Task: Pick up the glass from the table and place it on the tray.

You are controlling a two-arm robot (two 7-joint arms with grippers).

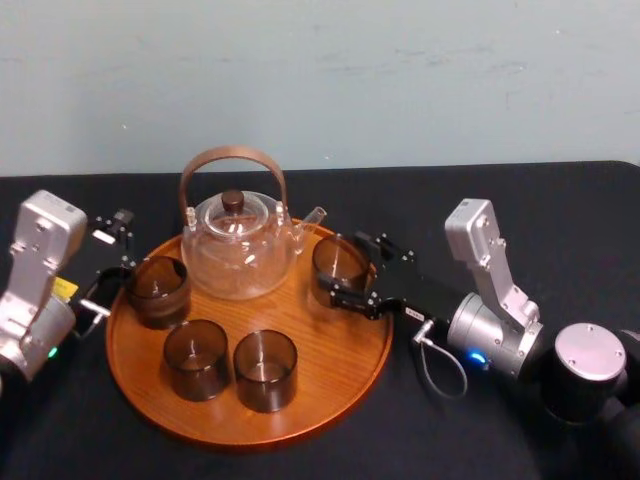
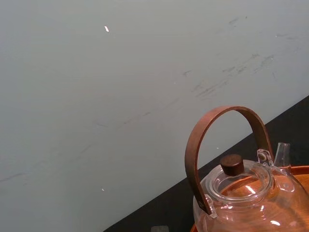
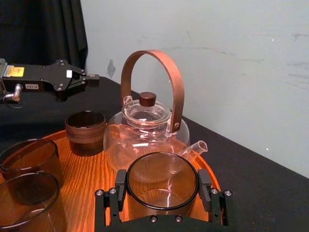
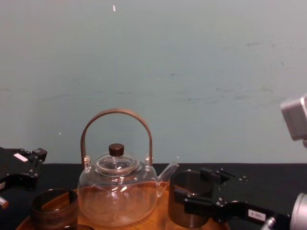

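Observation:
A smoky clear glass [image 1: 338, 262] is over the right rear part of the round wooden tray [image 1: 330, 350], just beside the teapot's spout. My right gripper [image 1: 350, 270] is shut on it, one black finger against each side of its wall, as the right wrist view shows for the glass [image 3: 161, 193] and the right gripper [image 3: 161, 186]. From the chest view the glass [image 4: 189, 196] is low over the tray; I cannot tell whether its base touches the wood. My left gripper [image 1: 118, 255] is shut at the tray's left edge, holding nothing.
A glass teapot [image 1: 238, 245] with a brown arched handle stands at the back of the tray. Three more dark glasses stand on it: one at the left [image 1: 157, 290] and two at the front [image 1: 195, 358] [image 1: 265, 370]. Black cloth covers the table around the tray.

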